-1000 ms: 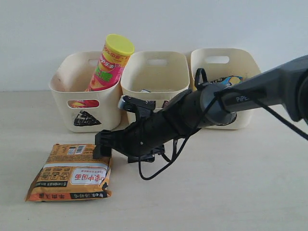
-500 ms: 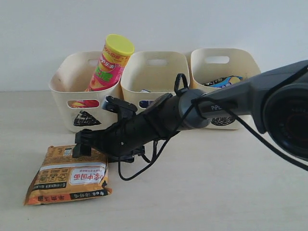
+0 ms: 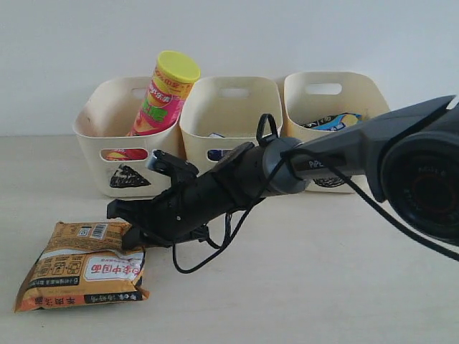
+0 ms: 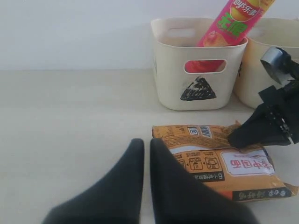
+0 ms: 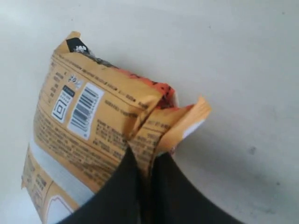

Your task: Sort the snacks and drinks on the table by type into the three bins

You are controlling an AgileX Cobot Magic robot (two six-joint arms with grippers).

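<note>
Now, right gripper (image 5: 144, 161): clamped on the orange-brown noodle packet (image 5: 88, 126), by its corner
And left gripper (image 4: 146, 148): fingers pressed together, near the packet

Pale table (image 3: 344, 287) — three cream bins (image 3: 229, 118) and an orange packet (image 3: 82, 269) on it.

**Exterior view:** set low in front of the bench (image 3: 344, 287), faced toward the 3 bins (image 3: 208, 100) ranged along the wall (image 3: 287, 36). Medium distance, with the right arm (image 3: 344, 147) seen very close at the right edge.

**Left wrist view:** held low over the bench and aimed along it, past the left fingers (image 4: 126, 186), at the triangle-marked bin (image 4: 168, 70).

**Right wrist view:** set very near and directed down, past the right fingers (image 5: 117, 196), onto the orange-brown packet (image 5: 93, 121).

**Shared:** the packet is shown in all 3 views; the triangle-marked bin is shown in the exterior and left wrist views.
</note>
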